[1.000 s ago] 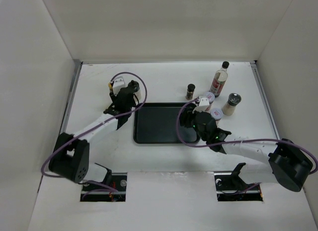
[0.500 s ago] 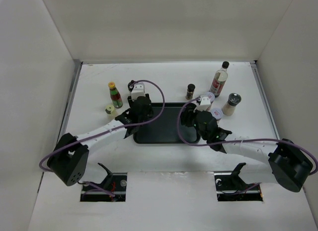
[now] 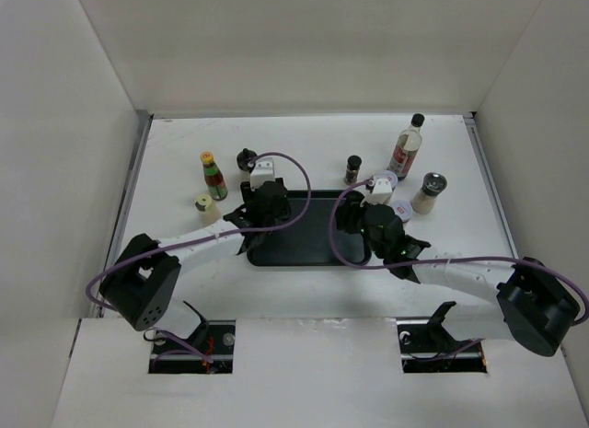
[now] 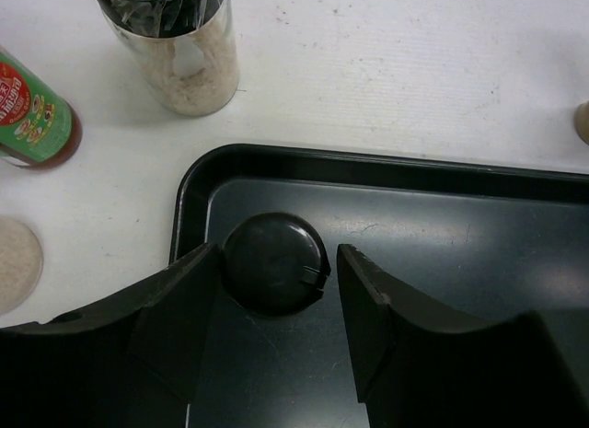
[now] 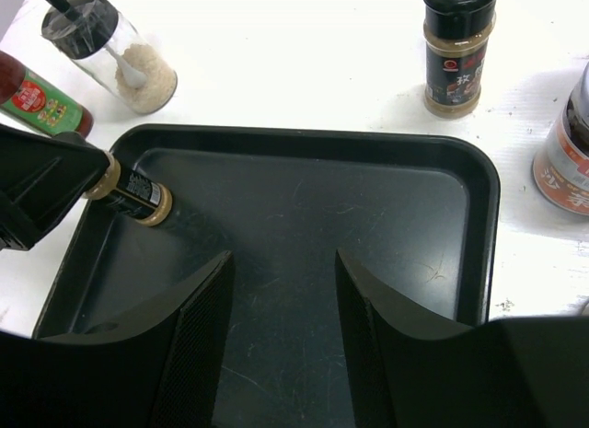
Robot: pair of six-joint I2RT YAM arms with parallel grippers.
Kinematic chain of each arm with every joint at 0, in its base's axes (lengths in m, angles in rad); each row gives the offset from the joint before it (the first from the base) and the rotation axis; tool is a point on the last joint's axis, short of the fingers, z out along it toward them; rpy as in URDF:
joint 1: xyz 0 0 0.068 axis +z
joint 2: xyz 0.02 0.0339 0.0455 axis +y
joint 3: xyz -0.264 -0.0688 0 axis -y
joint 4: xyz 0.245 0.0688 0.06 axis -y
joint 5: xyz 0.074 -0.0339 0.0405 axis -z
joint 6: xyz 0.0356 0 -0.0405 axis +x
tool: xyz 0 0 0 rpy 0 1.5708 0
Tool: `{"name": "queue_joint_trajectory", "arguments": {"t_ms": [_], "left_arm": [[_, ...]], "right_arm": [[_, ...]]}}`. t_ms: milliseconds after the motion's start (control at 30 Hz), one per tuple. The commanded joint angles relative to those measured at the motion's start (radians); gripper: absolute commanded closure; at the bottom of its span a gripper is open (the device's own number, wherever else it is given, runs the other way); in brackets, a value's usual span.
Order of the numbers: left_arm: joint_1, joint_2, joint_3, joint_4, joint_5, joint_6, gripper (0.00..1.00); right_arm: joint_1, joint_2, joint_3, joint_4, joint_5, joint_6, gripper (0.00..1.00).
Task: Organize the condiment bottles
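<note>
My left gripper (image 4: 277, 253) is over the far left corner of the black tray (image 4: 460, 225). Its jaws are open around a small black-lidded spice jar (image 4: 274, 270) that stands on the tray; the left finger is at the lid and the right stands apart. That jar also shows in the right wrist view (image 5: 138, 196). My right gripper (image 5: 283, 290) is open and empty over the tray's middle. From above, the left gripper (image 3: 260, 212) hides the jar, and the right gripper (image 3: 350, 224) is over the tray's right part.
Left of the tray stand a yellow-capped sauce bottle (image 3: 213, 175), a beige-lidded jar (image 3: 203, 204) and a clear jar of white powder (image 3: 247, 159). To the right stand a black-capped spice jar (image 3: 353, 168), a tall clear bottle (image 3: 406, 145), two white-lidded jars (image 3: 386, 180) and a dark-lidded jar (image 3: 429, 193).
My left arm has swung right from the table's left side to the tray's far left corner, uncovering the sauce bottle and the beige-lidded jar. The right arm has barely moved.
</note>
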Motion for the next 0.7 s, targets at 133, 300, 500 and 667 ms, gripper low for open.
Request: {"name": "queue_joint_trajectory", "arguments": {"t_ms": [133, 300, 500, 667], "left_arm": [[-0.014, -0.056, 0.036, 0.043, -0.024, 0.013, 0.33], [-0.008, -0.137, 0.066, 0.020, -0.039, 0.045, 0.30], [0.095, -0.154, 0.129, -0.002, -0.044, 0.088, 0.28], [0.182, -0.053, 0.220, -0.041, -0.007, 0.119, 0.26]], "right_arm": [[-0.011, -0.033, 0.011, 0.026, -0.008, 0.004, 0.47], [-0.008, -0.024, 0.018, 0.024, -0.008, 0.004, 0.45], [-0.008, -0.005, 0.027, 0.018, -0.008, -0.001, 0.44], [-0.008, 0.002, 0.028, 0.020, -0.010, -0.002, 0.37]]}}
